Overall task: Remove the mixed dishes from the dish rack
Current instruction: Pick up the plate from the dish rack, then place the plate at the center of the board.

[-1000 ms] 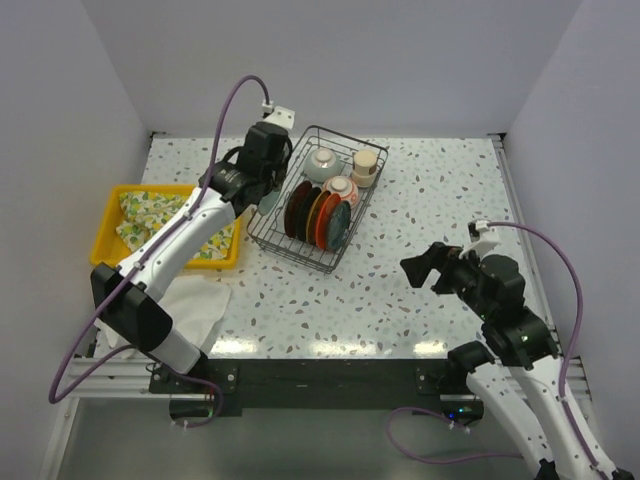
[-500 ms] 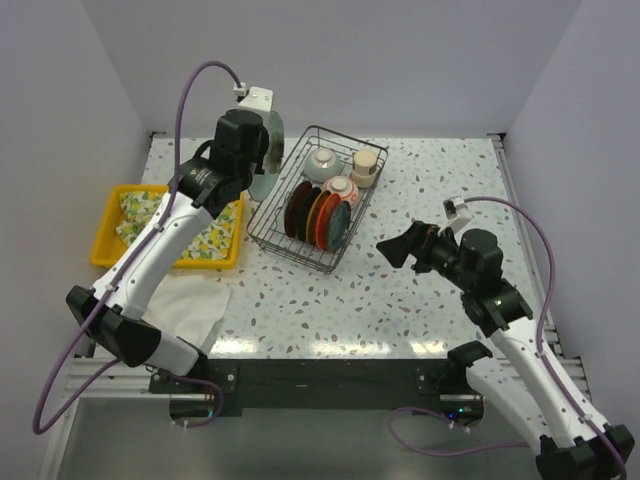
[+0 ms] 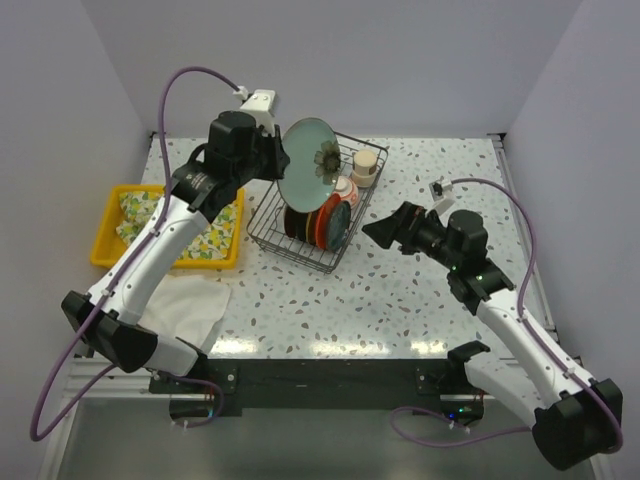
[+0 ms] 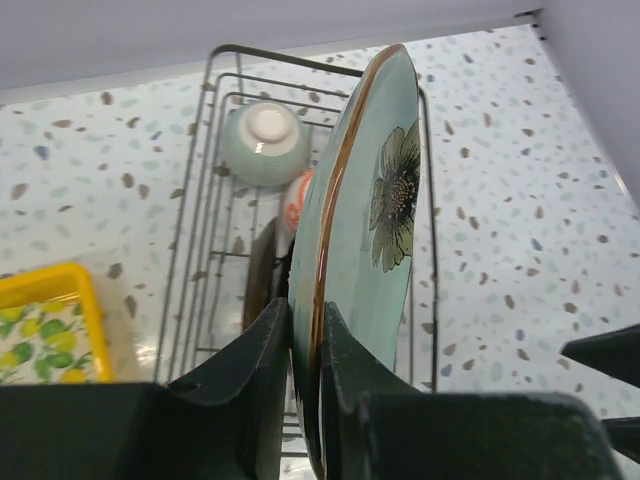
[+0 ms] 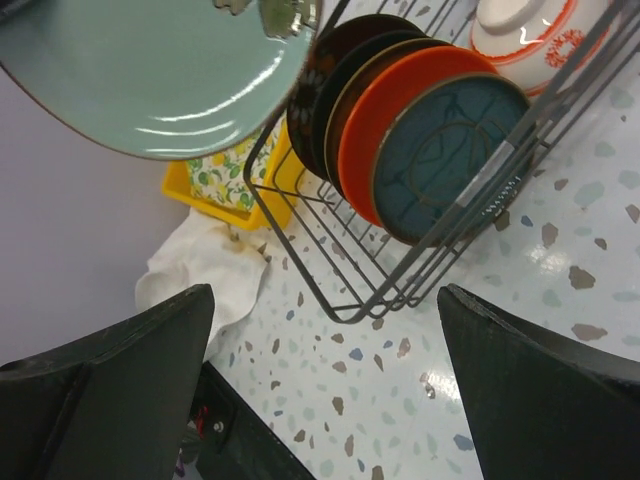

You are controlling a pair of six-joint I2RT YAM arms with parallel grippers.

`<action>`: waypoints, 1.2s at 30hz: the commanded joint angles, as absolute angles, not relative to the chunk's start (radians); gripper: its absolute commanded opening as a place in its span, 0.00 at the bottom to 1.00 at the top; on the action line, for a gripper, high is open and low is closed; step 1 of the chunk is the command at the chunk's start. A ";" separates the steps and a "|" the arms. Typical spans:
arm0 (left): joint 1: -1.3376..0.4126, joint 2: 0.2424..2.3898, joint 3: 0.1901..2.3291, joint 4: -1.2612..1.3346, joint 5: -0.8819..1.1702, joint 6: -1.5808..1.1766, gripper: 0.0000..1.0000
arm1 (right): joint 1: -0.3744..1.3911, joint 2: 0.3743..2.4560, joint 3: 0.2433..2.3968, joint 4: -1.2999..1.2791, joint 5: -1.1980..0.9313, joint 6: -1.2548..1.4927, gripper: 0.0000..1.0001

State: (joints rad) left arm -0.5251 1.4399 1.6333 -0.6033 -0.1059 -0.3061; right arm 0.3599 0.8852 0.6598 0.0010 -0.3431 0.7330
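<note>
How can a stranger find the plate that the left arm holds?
Find the central black wire dish rack. Above it, the left gripper pinches a pale green plate by its rim. Unlike the plates standing in the rack, it hangs in the air and bears a dark flower.

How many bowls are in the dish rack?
2: a celadon bowl at the rack's far end, a red-patterned bowl beside the upright plates. The lifted plate may hide more.

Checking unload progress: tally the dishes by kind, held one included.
Plates: 6 (flowered plate in left gripper; 5 upright plates in dish rack, overlap may hide more)
Bowls: 2 (celadon bowl, red-patterned bowl)
Cups: 2 (stacked beige cups)
Total: 10
</note>
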 commanded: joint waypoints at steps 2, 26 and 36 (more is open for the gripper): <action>-0.522 1.388 1.511 -0.238 0.138 -0.504 0.00 | 0.362 0.957 0.701 0.208 -0.414 0.807 0.99; -0.453 1.252 1.034 0.330 0.462 -0.951 0.00 | 0.305 1.038 0.618 0.399 -0.411 0.913 0.87; -0.454 1.261 0.951 0.452 0.515 -1.046 0.00 | 0.305 1.074 0.609 0.514 -0.521 0.959 0.60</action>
